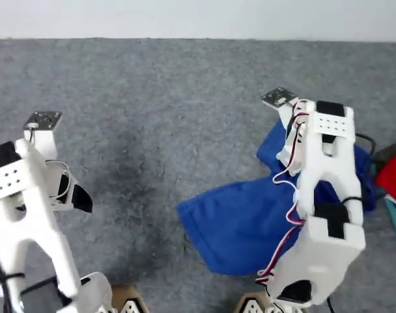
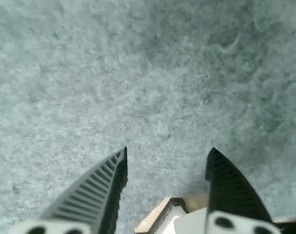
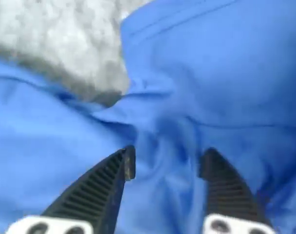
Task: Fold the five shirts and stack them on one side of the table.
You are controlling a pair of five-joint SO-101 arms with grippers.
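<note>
blue shirt (image 1: 237, 222) lies crumpled on the right half of the grey table (image 1: 152, 117), one lobe spread toward the middle and the rest bunched under the right arm. the right gripper (image 3: 167, 163) hangs just over a ridge of folds with its jaws wide and nothing between them. the left gripper (image 2: 167, 156) is also wide and empty, over bare table at the near left, well apart from the cloth. a red cloth (image 1: 393, 173) shows at the right edge, perhaps another shirt, though too little of it is visible to say.

the risk as i judge it: closing on that ridge could pinch several layers at once, so a lift would haul the whole bundle instead of opening it flat. with one arm pulling alone the fabric could twist, or drag right into the red cloth and tangle.
</note>
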